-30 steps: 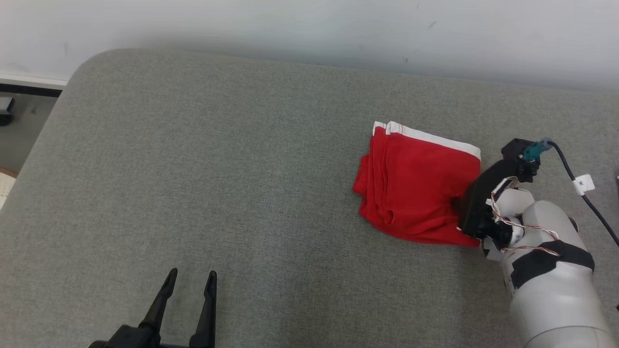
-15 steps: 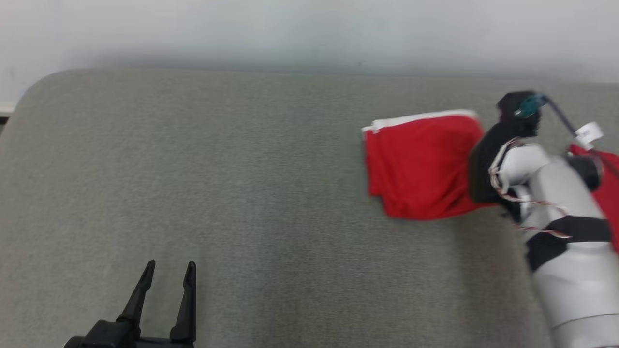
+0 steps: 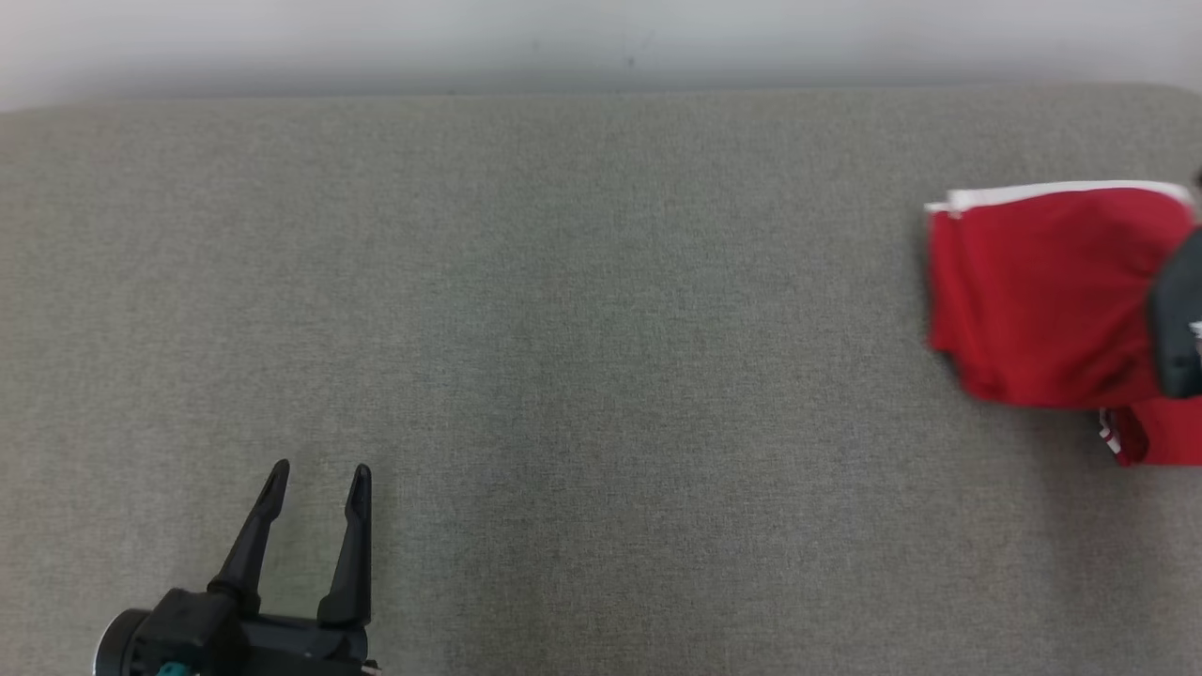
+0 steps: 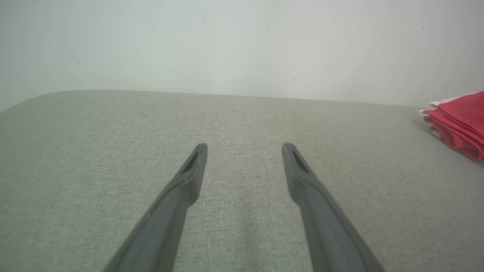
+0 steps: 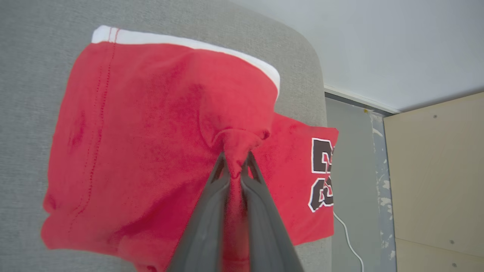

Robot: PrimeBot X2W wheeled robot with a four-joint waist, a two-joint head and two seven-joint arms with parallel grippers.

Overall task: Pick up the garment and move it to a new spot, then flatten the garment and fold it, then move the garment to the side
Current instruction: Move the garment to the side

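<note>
The folded red garment (image 3: 1042, 291) with a white band along its far edge lies on the grey cushion at the head view's far right. My right gripper (image 5: 236, 160) is shut on a pinch of its red fabric (image 5: 166, 151) near the middle-right; the gripper's dark body (image 3: 1179, 329) shows at the head view's right edge. My left gripper (image 3: 315, 479) stands open at the lower left, far from the garment, with nothing between its fingers (image 4: 189, 177). The left wrist view catches the garment (image 4: 459, 121) at its right edge.
A second red garment (image 5: 302, 170) with black-and-white lettering lies partly under the held one, at the cushion's right end (image 3: 1160, 437). The grey cushion (image 3: 582, 329) spreads wide between the grippers. Beyond its rounded corner are floor, a white cable (image 5: 349, 241) and a pale wood panel (image 5: 435, 170).
The head camera has swung right along the cushion. My right gripper has dragged the red garment rightward toward the cushion's end, and the second red garment has come into view.
</note>
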